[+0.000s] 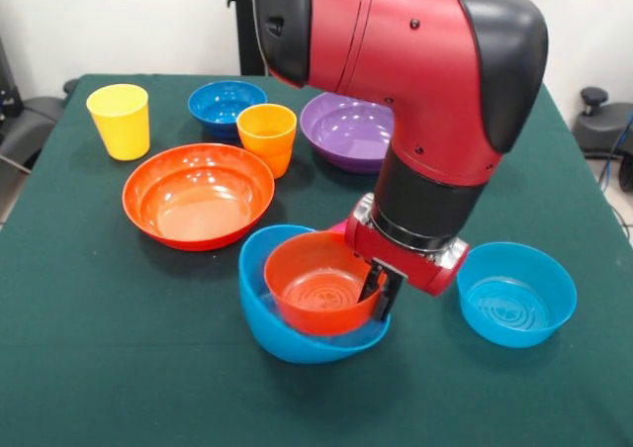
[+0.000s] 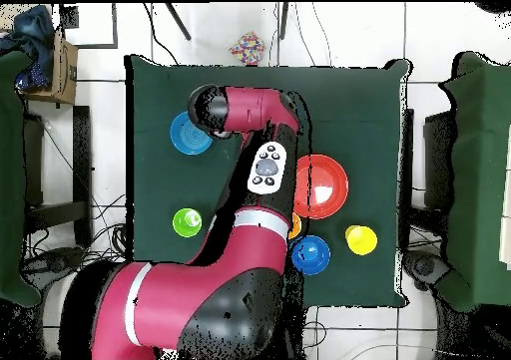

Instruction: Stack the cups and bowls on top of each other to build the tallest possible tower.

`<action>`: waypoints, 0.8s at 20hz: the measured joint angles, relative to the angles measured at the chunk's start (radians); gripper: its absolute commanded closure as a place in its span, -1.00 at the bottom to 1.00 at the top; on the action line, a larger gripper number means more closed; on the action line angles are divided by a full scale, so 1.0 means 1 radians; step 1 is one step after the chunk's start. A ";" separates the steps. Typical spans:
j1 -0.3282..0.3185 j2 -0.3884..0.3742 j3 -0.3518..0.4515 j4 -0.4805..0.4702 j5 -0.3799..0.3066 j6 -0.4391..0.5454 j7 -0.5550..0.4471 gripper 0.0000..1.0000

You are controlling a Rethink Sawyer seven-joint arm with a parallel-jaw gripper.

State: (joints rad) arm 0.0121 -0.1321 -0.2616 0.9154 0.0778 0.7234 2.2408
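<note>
My gripper [image 1: 381, 287] is shut on the right rim of the small orange bowl [image 1: 318, 287], one finger inside and one outside. That bowl sits tilted inside the large light-blue bowl [image 1: 297, 340], which also leans. The large orange bowl [image 1: 198, 195] [image 2: 321, 186] lies to their left. Behind it stand the yellow cup [image 1: 119, 121] [image 2: 361, 239], the dark-blue bowl [image 1: 226, 106] [image 2: 310, 255], the orange cup [image 1: 267, 138] and the purple bowl [image 1: 346, 131]. A small light-blue bowl [image 1: 516, 294] [image 2: 190, 134] sits to the right. The green cup [image 2: 187, 221] shows only overhead. The pink cup is mostly hidden behind the nested bowls.
The red arm [image 2: 250, 177] crosses the green table [image 1: 99, 368] in the overhead view and hides the gripper, the nested bowls and the purple bowl there. Other green-covered tables stand beside the table.
</note>
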 measured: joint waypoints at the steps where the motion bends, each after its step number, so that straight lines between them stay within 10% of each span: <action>1: 0.000 0.002 0.001 0.000 0.000 0.000 0.000 1.00; 16: -0.014 0.006 0.017 -0.005 0.000 0.000 0.000 1.00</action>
State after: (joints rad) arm -0.0014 -0.1264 -0.2443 0.9100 0.0778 0.7238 2.2408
